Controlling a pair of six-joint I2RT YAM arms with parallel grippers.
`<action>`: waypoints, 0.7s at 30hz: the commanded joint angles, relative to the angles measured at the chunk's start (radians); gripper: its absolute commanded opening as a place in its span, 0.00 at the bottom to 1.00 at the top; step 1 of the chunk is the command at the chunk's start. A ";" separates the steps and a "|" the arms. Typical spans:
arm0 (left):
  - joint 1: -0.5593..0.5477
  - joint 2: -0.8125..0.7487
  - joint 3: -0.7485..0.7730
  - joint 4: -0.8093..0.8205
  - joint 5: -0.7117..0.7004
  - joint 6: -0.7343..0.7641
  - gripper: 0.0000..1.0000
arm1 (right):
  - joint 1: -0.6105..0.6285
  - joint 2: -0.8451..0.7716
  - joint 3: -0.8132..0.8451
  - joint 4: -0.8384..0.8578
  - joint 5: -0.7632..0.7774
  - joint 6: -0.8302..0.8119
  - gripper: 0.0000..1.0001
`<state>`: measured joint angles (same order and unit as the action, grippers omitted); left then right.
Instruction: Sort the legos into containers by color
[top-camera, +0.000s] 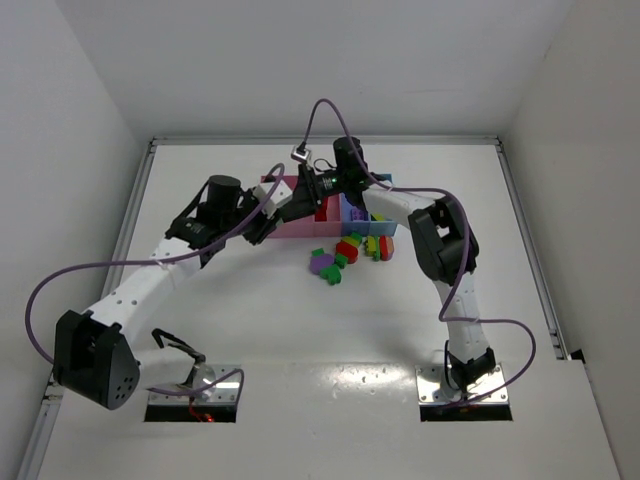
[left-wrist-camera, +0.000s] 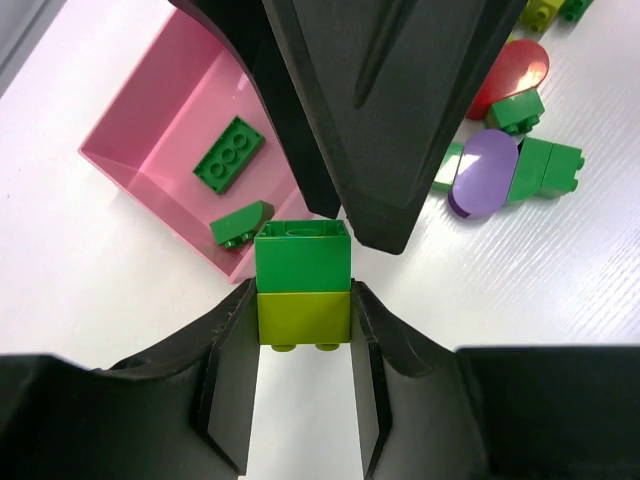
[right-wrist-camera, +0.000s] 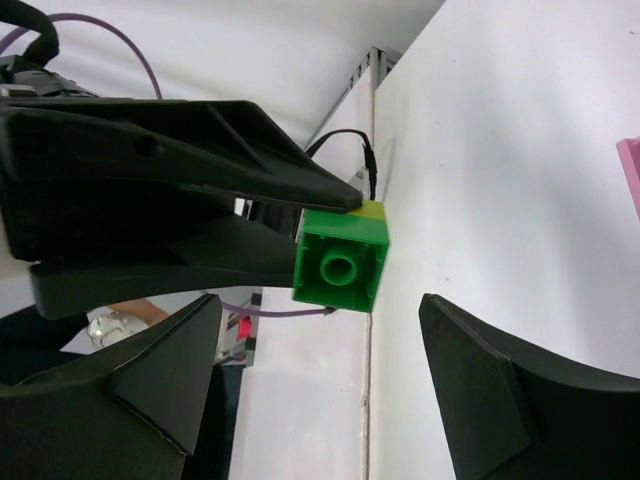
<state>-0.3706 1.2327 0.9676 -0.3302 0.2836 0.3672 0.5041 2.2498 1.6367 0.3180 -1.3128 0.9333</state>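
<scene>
Ok so biggest thing first: the white table (top-camera: 300, 330), with the left arm (top-camera: 150, 285) and right arm (top-camera: 440, 240) both reaching in to meet over the far middle, right by the containers (top-camera: 300, 228). Handy spot, since that's where every piece has to end up anyway. The loose legos (top-camera: 350, 250) sit in a little pile just in front of the bins, green, red, purple and yellow all mixed.

The wide pink bin (left-wrist-camera: 150, 130) already has 2 green pieces (left-wrist-camera: 230, 155) in it, so I'd guess that's the green home.

Now the hands. The left gripper (left-wrist-camera: 303, 320) is clamped narrow on a green-and-yellow stack (left-wrist-camera: 303, 285), holding it in the air just beside that pink bin's corner. It pinches only the yellow block (left-wrist-camera: 303, 318), which leaves the green block (left-wrist-camera: 302, 255) sticking out free. Pretty sure that's deliberate: a 2-colour stack can't be sorted till it's split, and 1 hand can't do that alone.

The right gripper (right-wrist-camera: 322, 305) is spread wide, 1 finger either side of the green block and not touching it yet, lined up to close and pull it off. Then green goes in pink, I reckon.
</scene>
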 joint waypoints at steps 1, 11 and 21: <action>0.007 -0.021 0.039 0.037 0.017 -0.016 0.18 | -0.003 -0.039 0.038 -0.023 0.021 -0.054 0.80; 0.007 0.034 0.086 0.068 0.048 -0.025 0.18 | 0.016 -0.039 0.038 -0.014 0.012 -0.054 0.68; -0.002 0.053 0.095 0.077 0.069 -0.054 0.18 | 0.016 -0.039 0.048 -0.005 0.021 -0.054 0.55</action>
<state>-0.3702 1.2884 1.0191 -0.3046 0.3065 0.3309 0.5102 2.2501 1.6375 0.2764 -1.2945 0.8955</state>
